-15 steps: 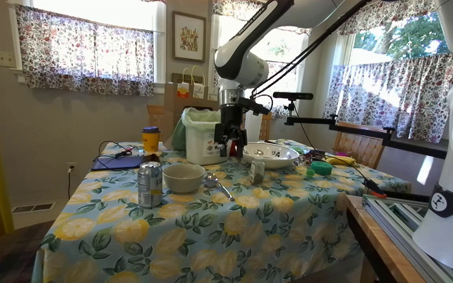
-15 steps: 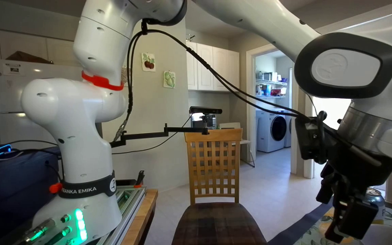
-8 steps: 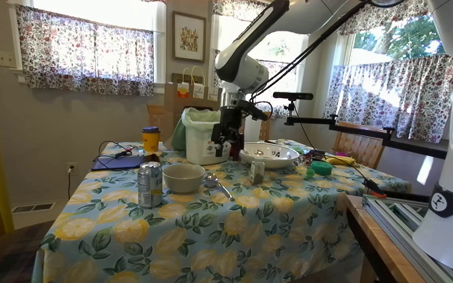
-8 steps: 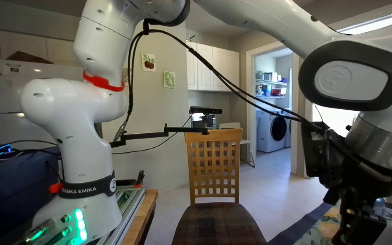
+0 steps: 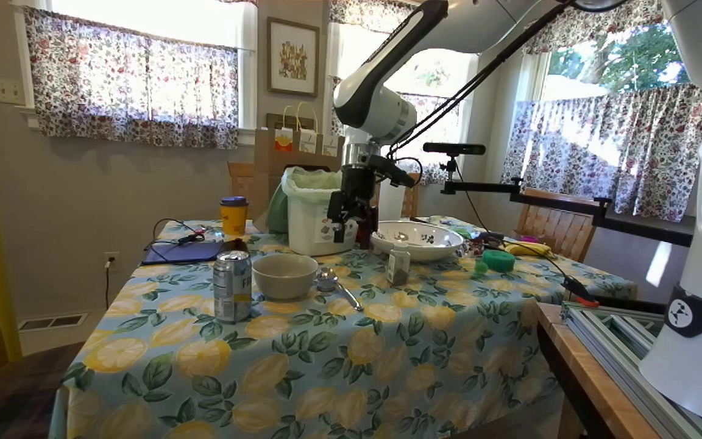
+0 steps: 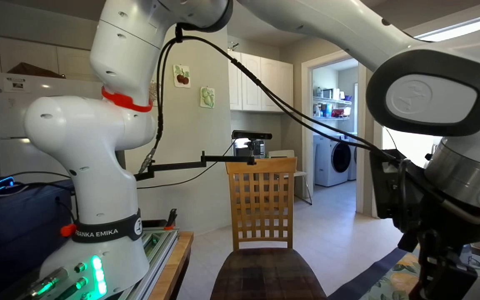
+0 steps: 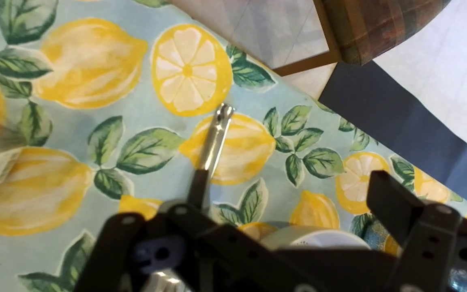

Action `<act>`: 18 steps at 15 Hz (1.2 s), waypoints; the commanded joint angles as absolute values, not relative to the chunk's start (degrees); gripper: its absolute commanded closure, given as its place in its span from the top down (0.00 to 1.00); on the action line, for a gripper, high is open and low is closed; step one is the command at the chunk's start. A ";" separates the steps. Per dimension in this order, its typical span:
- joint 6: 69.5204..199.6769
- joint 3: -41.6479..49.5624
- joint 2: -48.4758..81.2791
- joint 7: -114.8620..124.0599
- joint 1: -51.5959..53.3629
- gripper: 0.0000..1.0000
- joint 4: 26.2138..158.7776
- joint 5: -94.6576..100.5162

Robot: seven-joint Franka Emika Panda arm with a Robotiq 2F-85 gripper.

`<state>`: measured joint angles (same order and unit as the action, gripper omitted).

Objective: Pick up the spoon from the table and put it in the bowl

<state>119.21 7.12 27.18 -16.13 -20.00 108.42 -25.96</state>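
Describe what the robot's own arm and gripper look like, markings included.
The rounded white arm has dark trim, a red band, a black base band lettered FRANKA EMIKA and green lights low down. Black cables run outside it toward a metallic wrist ring. The gripper is black and angular, with jointed fingers.

I had daylight glaring white through the windows (image 5: pixel 150 27), with the wall (image 5: pixel 119 195) beneath dim. In my wrist view, the spoon (image 7: pixel 215 142) glinted while the gripper (image 7: pixel 289 184) loomed dark and out of focus.
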 commanded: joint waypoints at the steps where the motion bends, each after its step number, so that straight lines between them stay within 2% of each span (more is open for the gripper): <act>1: 119.05 6.81 27.24 -16.00 -20.35 1.00 108.21 -25.73; 6: 122.32 7.61 27.25 -15.07 -19.32 1.00 109.46 -23.67; 18: 121.79 5.49 33.36 -18.56 -22.85 1.00 102.83 -25.47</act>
